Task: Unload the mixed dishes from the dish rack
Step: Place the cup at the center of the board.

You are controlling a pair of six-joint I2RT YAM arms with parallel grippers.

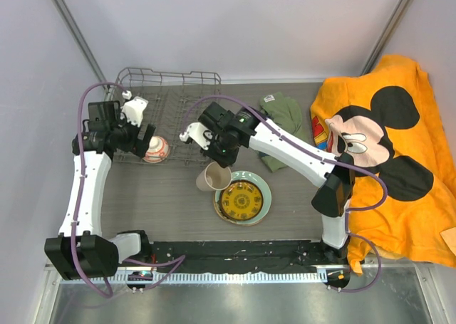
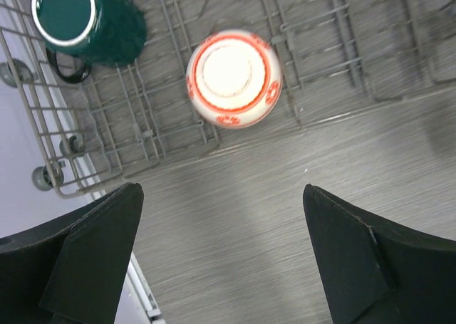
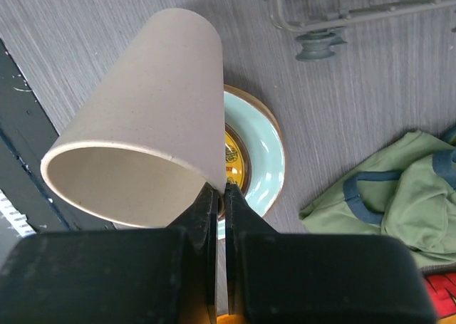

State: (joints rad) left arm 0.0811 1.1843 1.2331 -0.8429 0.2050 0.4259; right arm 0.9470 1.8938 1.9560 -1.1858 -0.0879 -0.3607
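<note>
- The small yellow patterned plate point(image 1: 242, 199) lies on the pale green plate point(image 1: 264, 191).
- The right gripper point(image 3: 219, 196) pinches the tilted beige cup point(image 3: 157, 96) by its wall.
- The left gripper point(image 2: 221, 192) is spread wide over the dish rack point(image 1: 167, 72), which holds the upturned red-and-white patterned bowl point(image 2: 234, 78) and the dark green mug point(image 2: 85, 18).
- The olive-green garment point(image 1: 281, 121) seems to carry a tag, unreadable.

Grey wood-grain desk point(image 1: 164, 210), pale walls point(image 1: 249, 25) behind and at both sides. Olive-green garment point(image 1: 283, 114) lies crumpled toward the far right of the desk; dark blue trim shows on it in the right wrist view point(image 3: 385, 203). Just beside it, an orange towel point(image 1: 420, 217) with a Mickey Mouse print, bunched, covers the desk's right end. Black strip point(image 1: 235, 251) runs along the near edge.
</note>
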